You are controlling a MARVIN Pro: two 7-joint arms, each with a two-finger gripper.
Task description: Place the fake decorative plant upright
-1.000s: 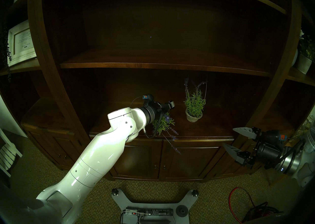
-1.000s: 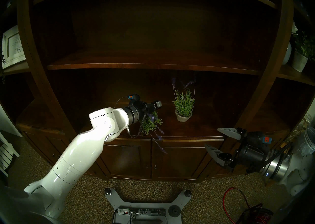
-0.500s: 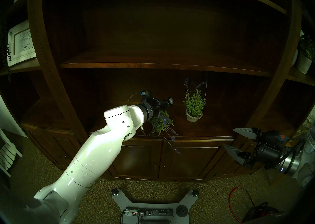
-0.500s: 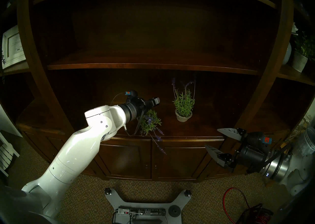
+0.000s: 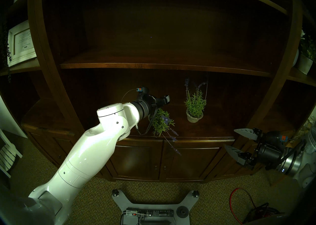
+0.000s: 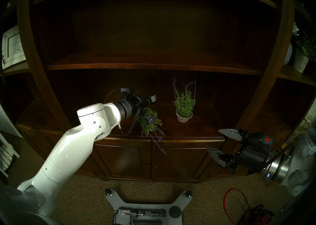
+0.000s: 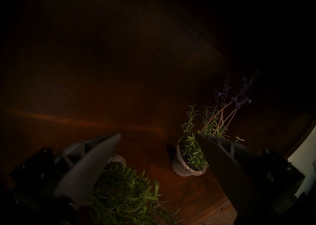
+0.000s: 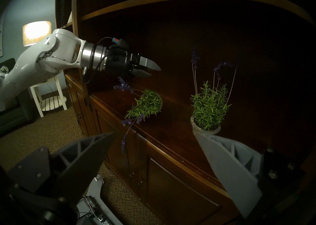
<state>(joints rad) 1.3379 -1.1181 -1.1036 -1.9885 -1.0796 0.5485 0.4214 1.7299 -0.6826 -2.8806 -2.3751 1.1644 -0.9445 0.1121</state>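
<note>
Glossy white shells cover the left arm, dotted with small screws. A braided black cable loops beneath its dark wrist, and grey ribbed fingers sit on black brackets.

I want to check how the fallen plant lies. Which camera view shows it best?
The right wrist view: the tipped plant shows whole, on its side under the open left claw. Head views hide its pot behind the arm; the left wrist view is dark, partly blocked.
</note>
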